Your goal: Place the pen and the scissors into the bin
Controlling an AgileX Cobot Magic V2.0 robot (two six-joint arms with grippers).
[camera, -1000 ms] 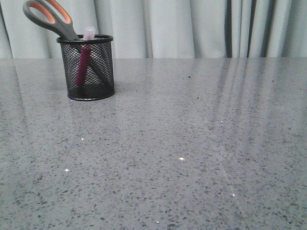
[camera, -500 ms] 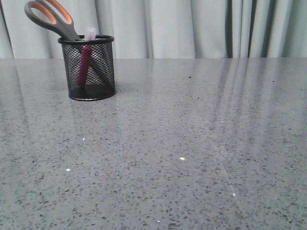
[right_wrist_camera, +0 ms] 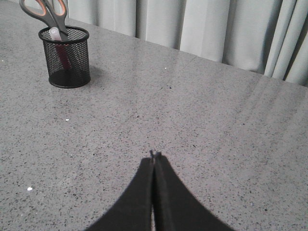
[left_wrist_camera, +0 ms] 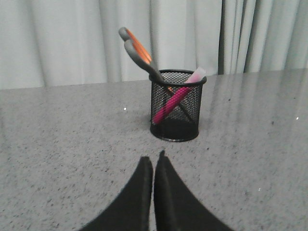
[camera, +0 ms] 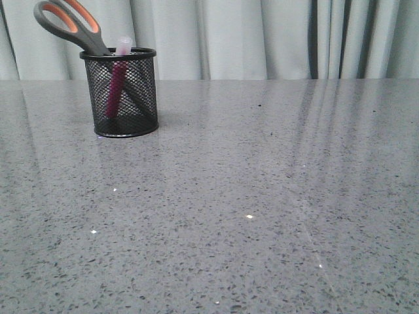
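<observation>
Left pincer (left_wrist_camera: 153,161) is clenched, empty, above the tabletop (camera: 262,196), apart from the bin (left_wrist_camera: 175,106). Right pincer (right_wrist_camera: 155,156) is clenched, empty, well apart from the bin. The bin stands upright at the tabletop's far left. Pen (camera: 116,82) and scissors (camera: 72,26) stand inside, crossed, handles and cap above the rim. Pale curtains (camera: 262,39) hang behind. Bare tabletop lies between each pincer and the bin.
</observation>
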